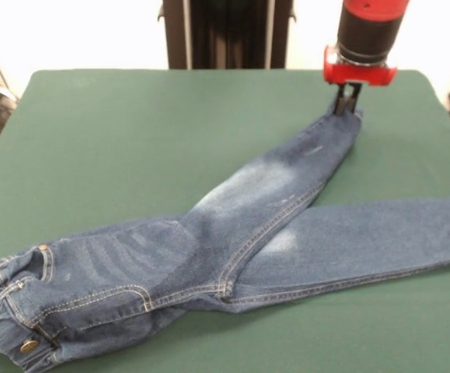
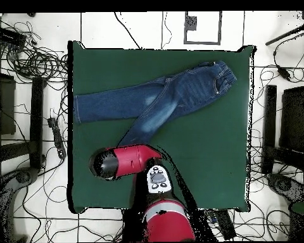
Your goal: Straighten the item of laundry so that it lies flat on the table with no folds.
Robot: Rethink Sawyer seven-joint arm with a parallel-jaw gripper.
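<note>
The item of laundry (image 1: 232, 233), a small pair of blue jeans, lies on the green table (image 1: 131, 140). Its waistband with a brass button sits at the near left corner. One leg runs off towards the right edge. The other leg lies across it and stretches up to the far right. My gripper (image 1: 347, 101) stands at the cuff of that leg, its fingers close together and pinching the hem. In the overhead view the jeans (image 2: 158, 98) spread across the table (image 2: 205, 158), and the red wrist (image 2: 120, 161) hides the gripper and the cuff.
Loose cables (image 2: 34, 60) lie on the floor around the table. Black stands (image 2: 37, 120) flank it on both sides. The arm overhangs the table edge.
</note>
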